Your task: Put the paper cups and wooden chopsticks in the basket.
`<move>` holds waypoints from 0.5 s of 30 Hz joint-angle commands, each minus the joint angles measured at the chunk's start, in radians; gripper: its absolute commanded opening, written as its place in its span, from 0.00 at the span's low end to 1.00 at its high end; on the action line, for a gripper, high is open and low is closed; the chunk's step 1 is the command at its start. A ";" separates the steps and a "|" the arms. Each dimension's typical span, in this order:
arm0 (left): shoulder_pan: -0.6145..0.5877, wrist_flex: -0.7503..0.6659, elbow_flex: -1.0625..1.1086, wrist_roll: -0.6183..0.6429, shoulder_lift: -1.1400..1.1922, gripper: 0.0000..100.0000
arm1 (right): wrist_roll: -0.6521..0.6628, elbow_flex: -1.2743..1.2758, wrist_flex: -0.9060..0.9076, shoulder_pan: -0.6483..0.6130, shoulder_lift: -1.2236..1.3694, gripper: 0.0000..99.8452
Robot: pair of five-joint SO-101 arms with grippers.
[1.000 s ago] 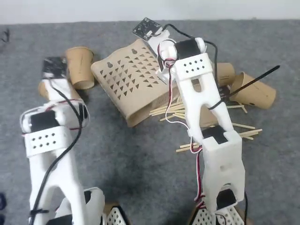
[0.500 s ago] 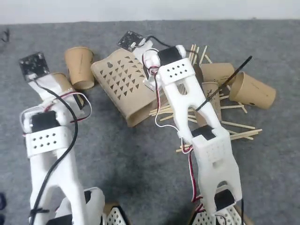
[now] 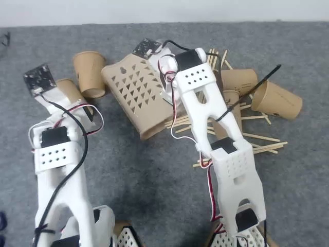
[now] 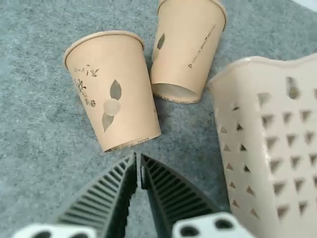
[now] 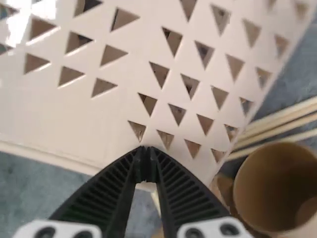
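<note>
Left wrist view: my left pincer [image 4: 137, 161] is nearly closed, with just a thin slit between the ribbed black fingers and nothing in it. It hangs over the grey carpeted counter [image 4: 39, 148], tips just short of the base of a leaf-print cup [image 4: 111, 96]. That cup lies on its side: tan paper, rolled rim, brown leaf pattern, one round pale dot. A second cup [image 4: 185, 47] lies just beside it, same tan paper, recessed base toward me. The basket [image 4: 267, 139] sits just past both: beige plastic, wall punched with rows of triangles, plus a keyhole slot near the rim.

My right pincer [image 5: 145, 151] has its tips pressed together, lying against the basket's punched wall near its edge. Can't tell whether it pinches anything. Near it are an open-mouthed cup [image 5: 275, 186], brown inside, and pale wooden chopsticks [image 5: 282, 121] running along the basket's side.

High view: the basket is tipped on its side between my two arms. Every cup and chopstick I can see lies on the counter outside it. To the right, on their sides, are the far cup [image 3: 277, 100] and the nearer cup [image 3: 239, 80], with chopsticks scattered around them and under my right arm.
</note>
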 commanded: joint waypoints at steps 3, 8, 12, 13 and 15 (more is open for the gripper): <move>-0.003 -0.023 -0.005 0.012 -0.006 0.01 | 0.005 0.066 0.065 0.012 0.031 0.01; -0.003 -0.025 0.012 0.012 -0.011 0.01 | 0.003 0.158 0.065 0.015 0.031 0.01; -0.002 -0.025 0.013 0.012 -0.012 0.01 | 0.003 0.252 0.056 0.016 0.031 0.01; -0.002 -0.025 0.012 0.012 -0.012 0.01 | 0.005 0.267 0.053 0.015 0.031 0.01; 0.015 -0.025 0.012 0.012 -0.012 0.01 | 0.005 0.281 0.050 0.012 0.031 0.01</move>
